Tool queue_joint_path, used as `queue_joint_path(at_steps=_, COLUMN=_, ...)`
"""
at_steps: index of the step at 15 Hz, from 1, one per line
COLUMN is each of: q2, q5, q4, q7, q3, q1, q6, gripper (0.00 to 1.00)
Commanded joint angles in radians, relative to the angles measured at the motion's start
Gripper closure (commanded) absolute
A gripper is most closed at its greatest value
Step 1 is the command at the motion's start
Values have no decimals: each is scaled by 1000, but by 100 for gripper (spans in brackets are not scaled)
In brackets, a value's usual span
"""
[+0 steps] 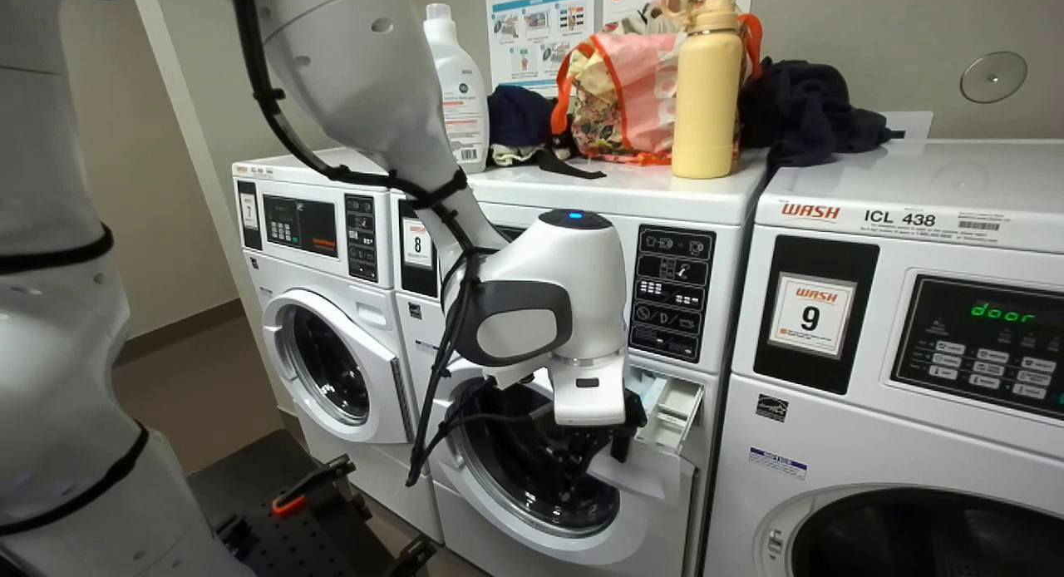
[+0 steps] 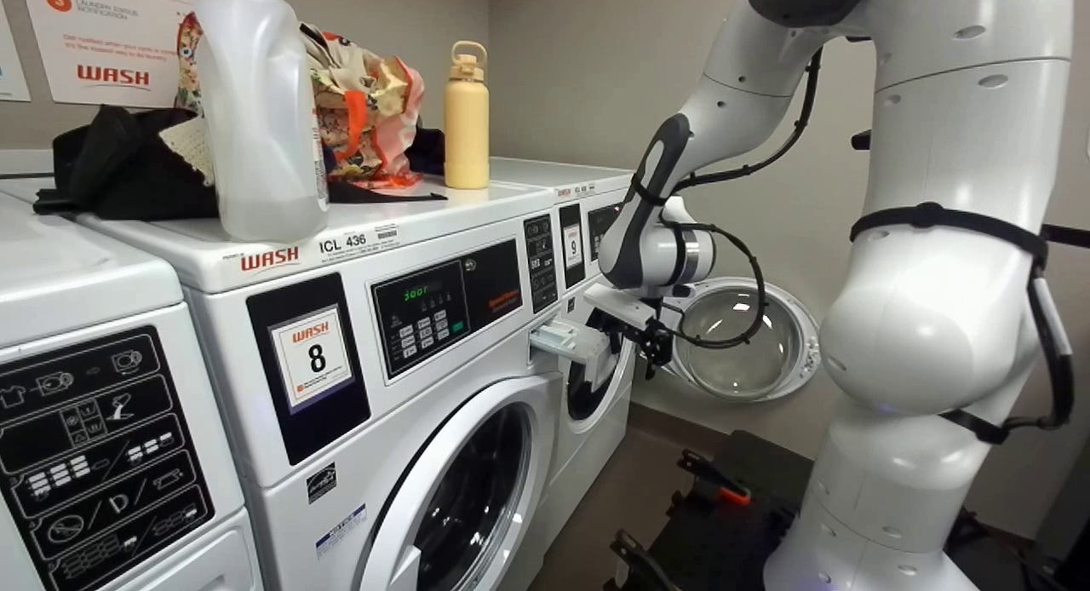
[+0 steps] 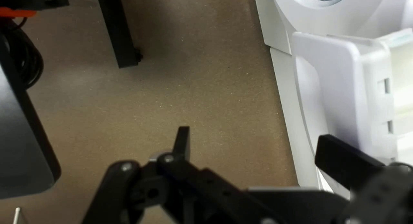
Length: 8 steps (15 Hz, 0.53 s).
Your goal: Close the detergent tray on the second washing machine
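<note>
The detergent tray (image 1: 675, 412) is a white drawer that stands pulled out of the second washing machine (image 1: 706, 207), the one with the "8" placard. The tray (image 2: 575, 340) and this washer (image 2: 477, 361) also show in the other-angle exterior view. In the wrist view the tray's front face (image 3: 332, 88) and open compartments are at the right. My gripper (image 3: 255, 141) is open with nothing between its fingers. Its right finger overlaps the tray's front; I cannot tell if they touch. In both exterior views the gripper (image 1: 594, 456) (image 2: 654, 348) is just in front of the tray.
The "9" washer (image 1: 773, 427) stands beside it, its round door (image 2: 737, 340) swung open. The "7" washer (image 1: 320, 269) is on the other side. A detergent bottle (image 1: 461, 95), a bag (image 1: 632, 95) and a yellow bottle (image 1: 706, 103) stand on top. A dark table (image 2: 732, 480) is by the arm base.
</note>
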<state>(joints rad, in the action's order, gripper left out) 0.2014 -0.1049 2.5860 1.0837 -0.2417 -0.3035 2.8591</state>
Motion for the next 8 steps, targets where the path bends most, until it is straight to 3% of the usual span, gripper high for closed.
queue_joint_path(at_steps=1, q2=80, q5=-96, q4=-78, q7=-53, q3=-9, q1=22, q6=-35, gripper=0)
queue_joint_path(at_steps=7, q2=102, q5=-250, q4=-105, q7=-173, q3=14, q1=7, q6=-33, gripper=0)
queue_joint_path(at_steps=8, q2=97, q5=-276, q4=-104, q7=-198, q3=54, q1=-33, q6=-29, gripper=0)
